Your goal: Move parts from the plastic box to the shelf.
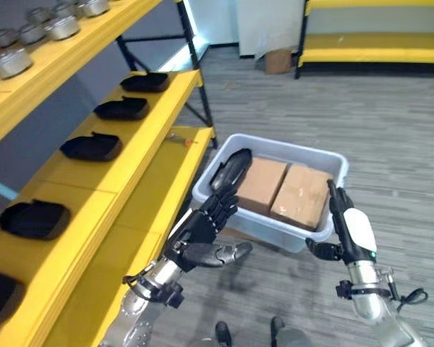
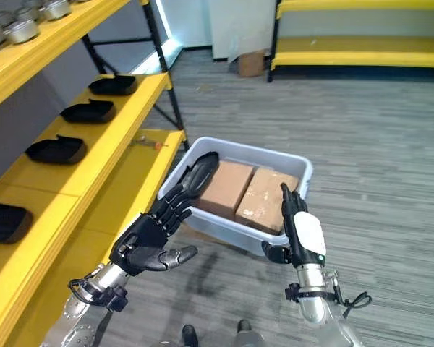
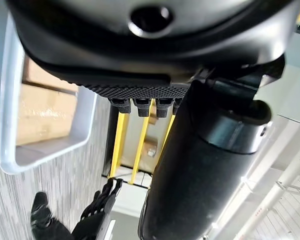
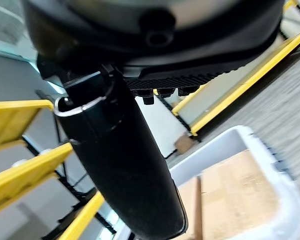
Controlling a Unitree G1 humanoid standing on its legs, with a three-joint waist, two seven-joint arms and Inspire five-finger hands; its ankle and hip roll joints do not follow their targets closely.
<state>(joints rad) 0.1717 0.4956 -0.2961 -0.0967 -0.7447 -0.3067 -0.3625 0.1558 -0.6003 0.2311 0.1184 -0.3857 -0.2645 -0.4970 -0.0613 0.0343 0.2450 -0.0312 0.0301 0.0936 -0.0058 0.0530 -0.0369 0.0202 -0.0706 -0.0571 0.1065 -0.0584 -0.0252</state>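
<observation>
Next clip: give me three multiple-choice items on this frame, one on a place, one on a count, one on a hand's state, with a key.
1. Where does the black part in the plastic box lie?
A. at the end nearest the shelf
B. on top of the cartons
C. on the floor outside

2. How many cartons are in the box?
A. one
B. two
C. four

3. How is the left hand?
A. shut on a part
B. shut, empty
C. open, empty

Key: 1 A, it lies along the box wall on the side of the shelf. 2 B, two sit side by side. 3 C, its fingers are straight near the box rim.
</observation>
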